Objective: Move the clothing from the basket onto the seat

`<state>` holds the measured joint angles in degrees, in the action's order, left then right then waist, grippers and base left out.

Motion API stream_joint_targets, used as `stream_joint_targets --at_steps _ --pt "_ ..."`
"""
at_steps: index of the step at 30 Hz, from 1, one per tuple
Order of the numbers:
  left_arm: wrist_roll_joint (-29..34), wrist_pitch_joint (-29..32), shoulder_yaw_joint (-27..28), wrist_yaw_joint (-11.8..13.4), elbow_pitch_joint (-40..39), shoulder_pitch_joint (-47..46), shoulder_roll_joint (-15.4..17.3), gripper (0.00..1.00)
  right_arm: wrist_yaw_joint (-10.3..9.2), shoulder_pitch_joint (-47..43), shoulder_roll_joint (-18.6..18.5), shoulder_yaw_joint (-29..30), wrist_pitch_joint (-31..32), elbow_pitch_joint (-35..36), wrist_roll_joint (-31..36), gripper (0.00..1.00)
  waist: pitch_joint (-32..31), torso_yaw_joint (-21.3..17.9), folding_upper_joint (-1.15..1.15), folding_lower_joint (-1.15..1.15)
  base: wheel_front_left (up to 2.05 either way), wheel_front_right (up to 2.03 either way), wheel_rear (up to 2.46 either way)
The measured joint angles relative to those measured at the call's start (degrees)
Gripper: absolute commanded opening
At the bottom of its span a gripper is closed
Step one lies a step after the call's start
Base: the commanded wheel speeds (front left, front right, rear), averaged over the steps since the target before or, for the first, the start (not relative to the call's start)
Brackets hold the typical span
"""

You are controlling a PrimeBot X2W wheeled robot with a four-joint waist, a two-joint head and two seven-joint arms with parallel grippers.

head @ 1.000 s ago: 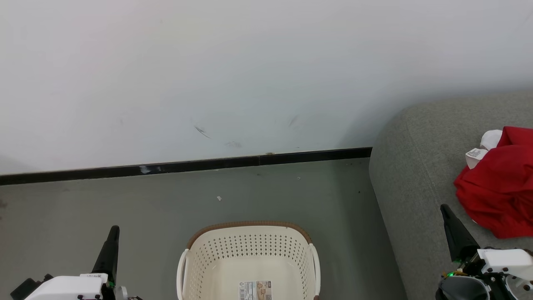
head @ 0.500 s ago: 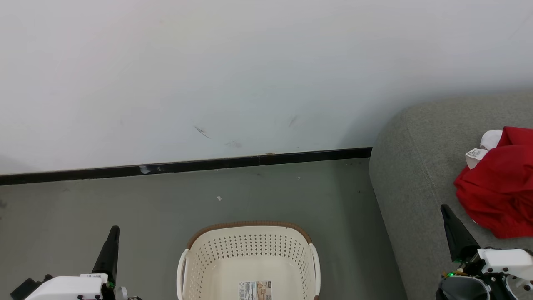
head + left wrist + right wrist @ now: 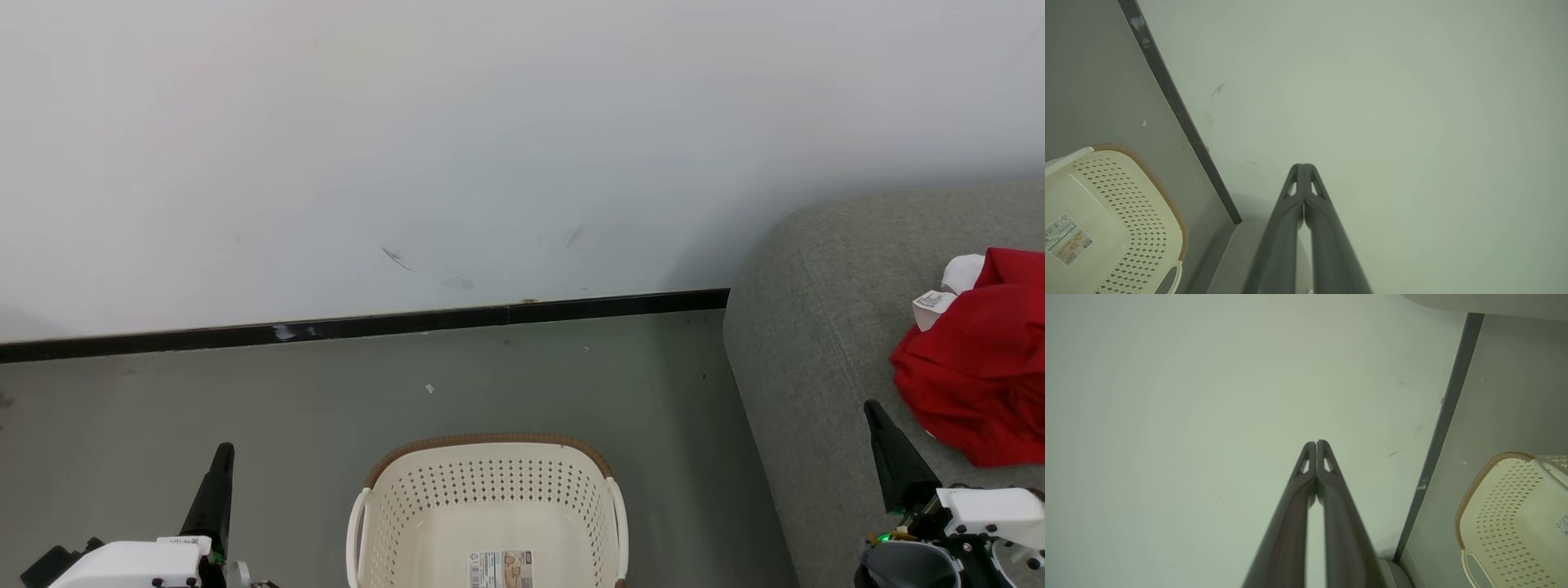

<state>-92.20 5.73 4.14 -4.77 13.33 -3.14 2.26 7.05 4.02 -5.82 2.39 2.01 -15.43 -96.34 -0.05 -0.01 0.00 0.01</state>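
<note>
Since the soft red clothes (image 3: 980, 376) lie on the big grey sofa (image 3: 816, 327) and the cream plastic basket (image 3: 490, 482) looks empty, I seem done; my left claw (image 3: 224, 449) and right claw (image 3: 870, 406) are pinched closed, holding nothing.

A pale wall (image 3: 490, 122) rises ahead of the left gripper (image 3: 223, 451) and right gripper (image 3: 870, 407), meeting a grey floor (image 3: 245, 392) along a black baseboard (image 3: 367, 325). Dark scuff marks (image 3: 397, 259) streak the wall just above the baseboard, ahead of and between the two grippers. A small white scrap (image 3: 429, 389) lies on the floor beyond the left gripper's tip, toward the right gripper, short of the baseboard.
</note>
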Motion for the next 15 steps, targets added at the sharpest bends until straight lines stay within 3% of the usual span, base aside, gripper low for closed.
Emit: stream_joint_targets --at_steps 15 --pt "0.00 0.00 0.01 -0.25 0.03 -0.01 0.00 0.00 0.00 0.00 -0.01 -0.02 0.00 -0.01 -0.01 0.00 0.00 0.00 0.00 0.00 0.00 0.00 0.00"
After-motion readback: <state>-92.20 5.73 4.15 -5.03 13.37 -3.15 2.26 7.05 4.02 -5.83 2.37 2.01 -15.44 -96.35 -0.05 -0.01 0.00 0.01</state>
